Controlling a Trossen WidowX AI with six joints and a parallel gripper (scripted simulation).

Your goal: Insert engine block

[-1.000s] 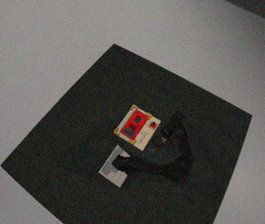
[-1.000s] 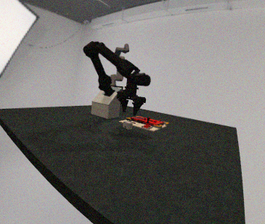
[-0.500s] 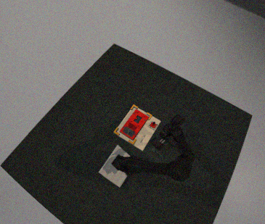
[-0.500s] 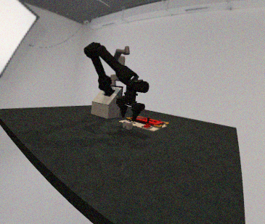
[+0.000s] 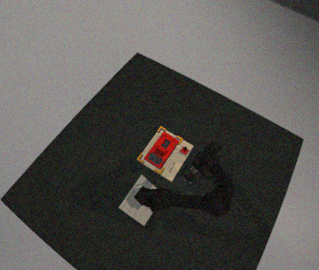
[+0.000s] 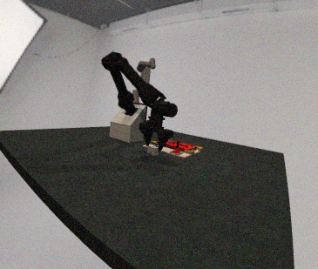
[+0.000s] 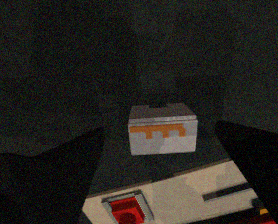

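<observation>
The engine block [image 7: 163,142] [image 6: 153,151] is a small grey block with an orange comb-shaped mark on one side. It stands on the dark table beside the beige board. My gripper [image 6: 154,147] [image 7: 159,129] is open and points down low over the block, with a finger to each side and nothing held. The red car body [image 5: 160,151] [image 6: 187,145] lies on the board between orange corner pieces, with dark openings in its top. Only its edge shows in the wrist view, at the lower right. I cannot tell the slot or the rib.
The beige board [image 5: 167,174] [image 7: 172,192] lies close beside the block. On it are a red piece [image 5: 184,149] [image 7: 125,209] with a dark knob, in a grey-rimmed square, and a narrow dark slot [image 7: 226,193]. The arm's pale base [image 5: 142,218] [image 6: 120,131] stands near the board.
</observation>
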